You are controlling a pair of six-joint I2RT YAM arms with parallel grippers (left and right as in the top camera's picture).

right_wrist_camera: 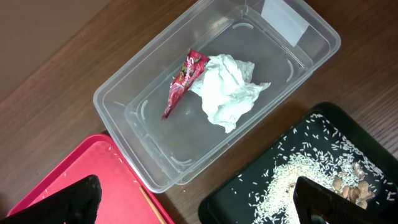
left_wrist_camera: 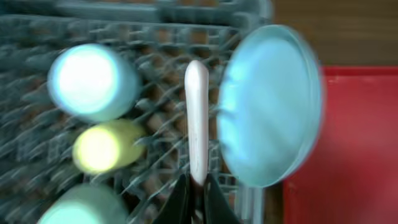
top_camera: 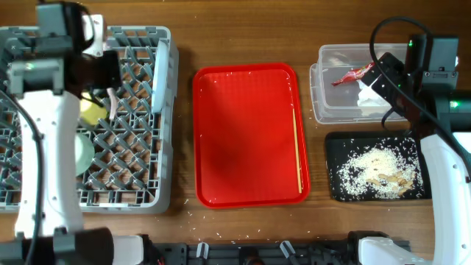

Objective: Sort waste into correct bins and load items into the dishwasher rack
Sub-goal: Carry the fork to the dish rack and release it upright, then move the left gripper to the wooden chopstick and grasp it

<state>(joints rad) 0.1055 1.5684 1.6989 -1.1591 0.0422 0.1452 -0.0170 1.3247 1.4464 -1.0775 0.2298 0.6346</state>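
My left gripper [left_wrist_camera: 197,183] is shut on the handle of the white fork [left_wrist_camera: 196,118] above the grey dishwasher rack [top_camera: 140,169]. In the rack, the pale blue plate [left_wrist_camera: 270,106] stands on edge to the right of the fork. The yellow cup [left_wrist_camera: 102,146] and a pale bowl [left_wrist_camera: 90,81] are to its left. My right gripper [right_wrist_camera: 199,205] is open and empty above the clear tub [right_wrist_camera: 124,93], which holds the red wrapper [right_wrist_camera: 183,81] and the white napkin [right_wrist_camera: 227,90]. Rice [right_wrist_camera: 298,180] lies in the black tray [top_camera: 335,147]. The chopsticks [top_camera: 297,147] lie in the red tray.
The red serving tray [top_camera: 243,132] sits mid-table between the rack and the bins, with stray rice grains on it and on the wood near its front edge. A second pale round dish [left_wrist_camera: 81,208] is in the rack, near my left gripper.
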